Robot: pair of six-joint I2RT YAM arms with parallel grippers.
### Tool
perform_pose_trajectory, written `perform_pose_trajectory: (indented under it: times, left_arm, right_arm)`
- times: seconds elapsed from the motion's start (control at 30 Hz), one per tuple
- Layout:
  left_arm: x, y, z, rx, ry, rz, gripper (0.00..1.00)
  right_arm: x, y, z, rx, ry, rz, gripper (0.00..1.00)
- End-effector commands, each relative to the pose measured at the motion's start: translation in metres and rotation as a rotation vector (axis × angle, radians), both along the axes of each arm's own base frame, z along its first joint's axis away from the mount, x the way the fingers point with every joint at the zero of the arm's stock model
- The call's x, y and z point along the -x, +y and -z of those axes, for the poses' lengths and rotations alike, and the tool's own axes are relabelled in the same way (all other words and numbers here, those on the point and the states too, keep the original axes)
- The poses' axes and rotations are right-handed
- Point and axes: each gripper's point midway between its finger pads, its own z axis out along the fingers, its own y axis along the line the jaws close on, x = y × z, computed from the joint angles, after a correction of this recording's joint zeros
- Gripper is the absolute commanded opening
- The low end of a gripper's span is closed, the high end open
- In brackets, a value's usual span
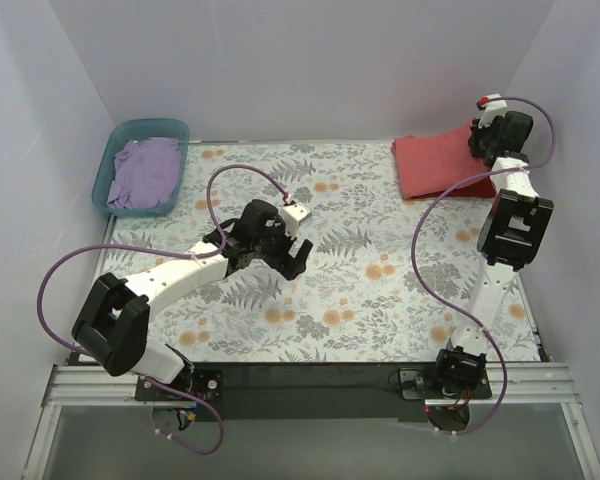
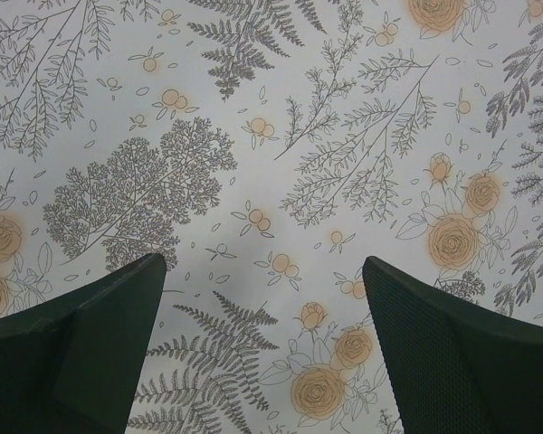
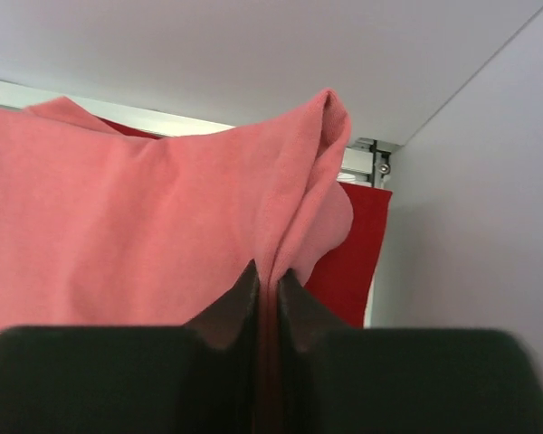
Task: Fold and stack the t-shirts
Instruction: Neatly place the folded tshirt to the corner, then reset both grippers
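Observation:
The salmon-pink t-shirt (image 1: 435, 160) lies folded at the back right, on top of the deep red t-shirt (image 1: 470, 187), whose edge shows beneath it. My right gripper (image 1: 477, 138) is shut on the pink shirt's right edge; the wrist view shows the pink cloth (image 3: 145, 235) pinched between the fingers (image 3: 233, 307) with the red shirt (image 3: 353, 253) behind. The lavender t-shirt (image 1: 145, 172) lies crumpled in the teal tub (image 1: 107, 168) at the back left. My left gripper (image 1: 292, 262) is open and empty over the middle of the table; its wrist view (image 2: 264, 271) shows only cloth.
The white floral-print cloth (image 1: 360, 290) covers the table. White walls close in on the left, back and right; the right arm is close to the right wall. A black rail runs along the near edge.

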Motion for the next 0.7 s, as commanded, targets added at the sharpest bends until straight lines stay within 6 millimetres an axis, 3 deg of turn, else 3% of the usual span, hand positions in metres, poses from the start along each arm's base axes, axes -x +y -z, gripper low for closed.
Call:
perform_pose_trajectory:
  times: [0.0,0.03,0.07,0.1,0.13,0.23,0.27,0.43,0.47,0.6,0.63,0.67]
  left_arm:
    - [-0.006,-0.004,-0.014,0.022,-0.013,-0.007,0.90]
    - [-0.007,-0.004,-0.014,0.020,-0.014,-0.012,0.91]
    - [-0.007,-0.003,-0.015,0.017,-0.013,-0.014,0.90]
    - [-0.006,-0.003,-0.016,0.016,-0.009,-0.016,0.91]
    - [-0.005,-0.002,-0.016,0.016,-0.007,-0.017,0.90]
    - [-0.002,-0.001,-0.022,0.029,0.014,-0.028,0.90]
    - [0.001,-0.002,-0.027,0.048,0.022,-0.022,0.90]
    - [-0.005,0.005,-0.053,0.164,0.092,-0.073,0.91]
    - [-0.004,0.006,-0.056,0.177,0.121,-0.090,0.91]
    - [-0.019,0.015,-0.079,0.228,0.180,-0.145,0.90]
    - [-0.032,0.021,-0.087,0.241,0.188,-0.179,0.90]
    - [-0.035,0.026,-0.090,0.246,0.216,-0.199,0.90]
  right_arm:
    - [-0.013,-0.015,-0.015,0.121,-0.093,0.008,0.20]
    - [-0.014,-0.017,-0.016,0.130,-0.097,0.012,0.31]
    - [-0.014,-0.018,-0.016,0.135,-0.095,0.016,0.51]
    - [-0.014,-0.020,-0.020,0.131,-0.101,0.030,0.64]
    - [-0.015,-0.022,-0.034,0.131,-0.121,0.046,0.76]
    - [-0.010,-0.010,-0.060,0.111,-0.159,0.004,0.98]
    - [-0.005,-0.003,-0.079,0.109,-0.183,-0.007,0.98]
    - [0.019,0.028,-0.124,0.067,-0.195,-0.088,0.98]
    - [0.028,0.037,-0.141,0.062,-0.200,-0.103,0.98]
    - [0.068,0.066,-0.168,0.004,-0.138,-0.176,0.99]
    - [0.077,0.074,-0.175,-0.008,-0.134,-0.198,0.98]
    - [0.090,0.080,-0.194,-0.020,-0.144,-0.211,0.99]
